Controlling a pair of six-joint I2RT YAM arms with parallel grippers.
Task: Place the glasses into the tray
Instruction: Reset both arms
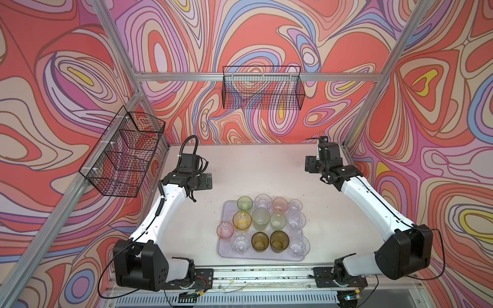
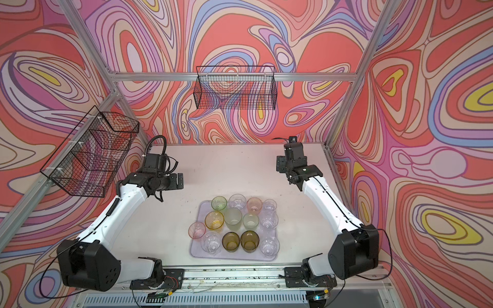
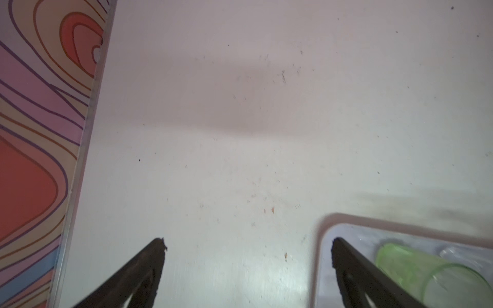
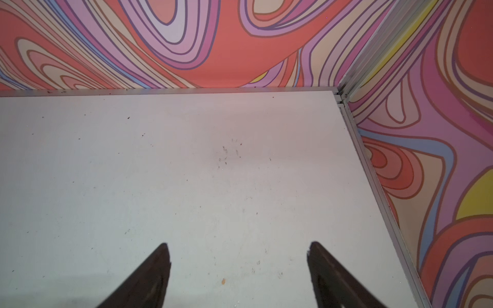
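Glasses (image 1: 260, 218) stand packed on the lilac tray (image 1: 256, 255); the pink tumbler (image 1: 225, 230) at its nine o'clock edge seems to straddle the rim, and one nudge could tip it off. Left gripper (image 3: 248, 245) and right gripper (image 4: 238, 248) hover spread wide, empty, at ten and one o'clock.

no text, label, brand, number or sign can be read in any view.
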